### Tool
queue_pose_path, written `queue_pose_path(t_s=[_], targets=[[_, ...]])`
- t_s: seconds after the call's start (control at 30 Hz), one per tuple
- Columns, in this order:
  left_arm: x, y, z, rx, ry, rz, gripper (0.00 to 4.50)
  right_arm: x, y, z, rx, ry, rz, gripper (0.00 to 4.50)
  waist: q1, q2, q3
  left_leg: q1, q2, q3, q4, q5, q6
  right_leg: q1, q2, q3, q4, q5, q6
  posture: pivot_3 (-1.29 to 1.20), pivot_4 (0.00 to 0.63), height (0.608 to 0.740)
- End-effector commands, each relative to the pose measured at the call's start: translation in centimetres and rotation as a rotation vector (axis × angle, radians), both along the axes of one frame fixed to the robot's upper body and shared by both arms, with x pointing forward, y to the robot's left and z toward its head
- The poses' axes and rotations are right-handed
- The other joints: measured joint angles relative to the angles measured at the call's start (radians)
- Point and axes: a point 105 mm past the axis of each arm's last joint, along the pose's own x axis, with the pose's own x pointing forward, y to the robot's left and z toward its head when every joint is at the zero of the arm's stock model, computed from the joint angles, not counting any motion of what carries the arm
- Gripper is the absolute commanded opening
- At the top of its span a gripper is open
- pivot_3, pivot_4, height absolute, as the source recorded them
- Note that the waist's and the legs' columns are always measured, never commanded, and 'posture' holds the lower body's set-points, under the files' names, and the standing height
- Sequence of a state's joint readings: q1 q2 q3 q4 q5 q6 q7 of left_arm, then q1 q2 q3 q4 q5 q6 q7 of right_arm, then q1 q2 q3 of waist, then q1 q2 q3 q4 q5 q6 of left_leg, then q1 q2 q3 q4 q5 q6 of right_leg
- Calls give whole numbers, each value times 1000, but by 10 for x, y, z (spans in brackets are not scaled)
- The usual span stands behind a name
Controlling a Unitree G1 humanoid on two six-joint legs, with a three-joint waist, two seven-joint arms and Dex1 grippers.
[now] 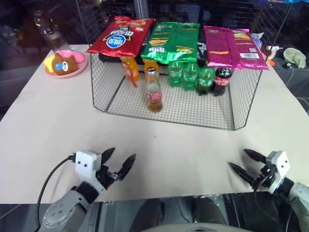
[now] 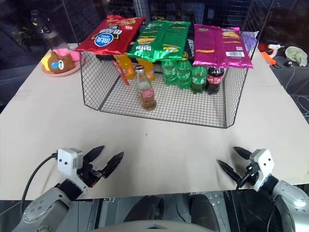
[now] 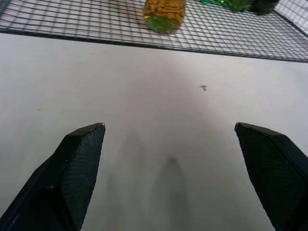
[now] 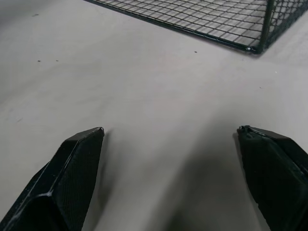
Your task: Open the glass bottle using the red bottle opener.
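The glass bottle (image 1: 154, 92) stands upright on the wire floor of a mesh rack (image 1: 120, 104), at its front left. It holds amber liquid, has a red-pink label and a silver cap. A slim red piece (image 1: 131, 75), apparently the red bottle opener, slants down beside the orange bottles just behind and to the left of it. My left gripper (image 1: 119, 161) is open over the table's near edge, well short of the rack. Over the near right edge, my right gripper (image 1: 243, 162) is also open. Nothing is between either pair of fingers. The bottle's base (image 3: 165, 14) shows in the left wrist view.
Orange bottles (image 1: 126, 65), green bottles (image 1: 190, 75) and a dark cola bottle (image 1: 223, 79) stand at the rack's back. Snack bags (image 1: 174, 41) lie on its top. A pink plate with a bear toy (image 1: 65, 63) sits at the back left. Bare table lies between the grippers and the rack.
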State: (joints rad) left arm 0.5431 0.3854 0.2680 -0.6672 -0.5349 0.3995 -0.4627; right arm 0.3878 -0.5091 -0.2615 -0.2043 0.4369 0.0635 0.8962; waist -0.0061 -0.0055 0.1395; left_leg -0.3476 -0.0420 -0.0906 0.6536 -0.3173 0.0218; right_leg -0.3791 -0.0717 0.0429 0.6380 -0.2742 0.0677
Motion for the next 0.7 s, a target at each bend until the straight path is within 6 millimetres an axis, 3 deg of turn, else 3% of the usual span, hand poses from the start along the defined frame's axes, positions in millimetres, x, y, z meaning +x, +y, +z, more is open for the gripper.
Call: queue_pose_path(t_s=[0.03,0.2,0.3,0.5,0.7], targets=[[0,5,2,-2,-19,20,4470,-1,-2,9,1,-50,9,4500,0,1,1,0,0,0,0,0,0,0,0,0,0,0,0,0,150,740],[-1,8,-3,-33,-29,43,4470,-2,8,12,-2,-76,60,4500,0,1,1,0,0,0,0,0,0,0,0,0,0,0,0,0,150,740],[10,9,-4,-20,-60,25,4470,3,23,25,36,-127,95,4500,0,1,1,0,0,0,0,0,0,0,0,0,0,0,0,0,150,740],[64,17,19,-19,-209,-1,4470,6,61,61,98,-263,194,4500,13,2,1,1,-1,-2,1,1,-1,0,1,-2,3,0,0,0,150,740],[135,28,62,-26,-372,-8,4470,10,91,98,153,-395,228,4500,18,1,1,-1,-4,-3,5,2,-2,-3,3,-3,5,0,0,0,150,740]])
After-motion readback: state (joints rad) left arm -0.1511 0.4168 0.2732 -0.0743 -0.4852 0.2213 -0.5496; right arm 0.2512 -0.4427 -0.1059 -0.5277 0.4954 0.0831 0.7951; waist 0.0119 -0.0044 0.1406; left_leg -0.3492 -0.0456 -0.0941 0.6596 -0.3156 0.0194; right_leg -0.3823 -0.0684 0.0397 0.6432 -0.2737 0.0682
